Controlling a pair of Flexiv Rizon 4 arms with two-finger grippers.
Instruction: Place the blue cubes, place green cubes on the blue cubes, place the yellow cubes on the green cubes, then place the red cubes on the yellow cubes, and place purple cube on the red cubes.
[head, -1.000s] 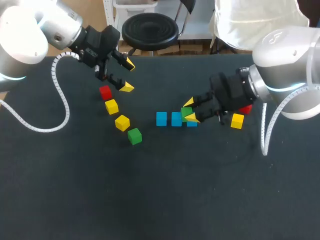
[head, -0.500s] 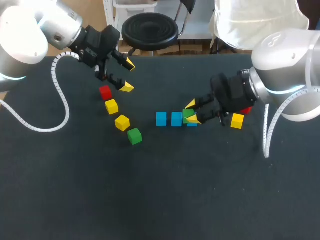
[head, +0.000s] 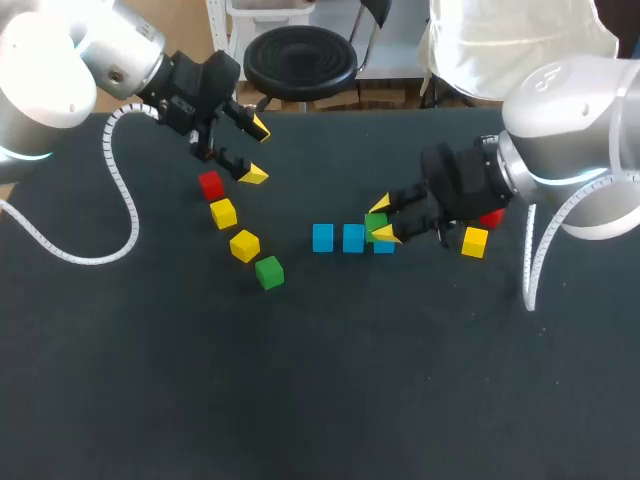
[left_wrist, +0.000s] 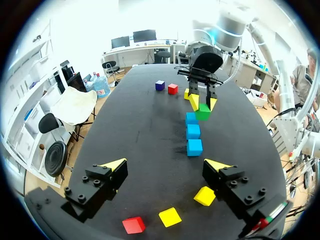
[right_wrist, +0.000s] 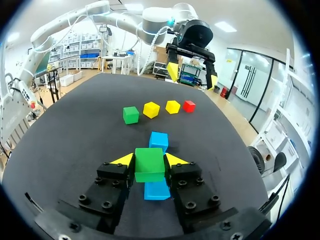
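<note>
On the black table (head: 300, 380), three blue cubes (head: 352, 238) lie in a row. The right gripper (head: 380, 220) has its fingers pressed onto both sides of a green cube (right_wrist: 149, 164), held over the row's end cube nearest that arm. The left gripper (head: 257, 151) hangs spread wide and empty above a red cube (head: 210, 185). Two yellow cubes (head: 223, 213) and a second green cube (head: 268, 272) line up beyond it.

Cube row (head: 352, 238) at centre — diagonal cube line (head: 244, 245) to its left; three cubes (head: 475, 241) right.
</note>
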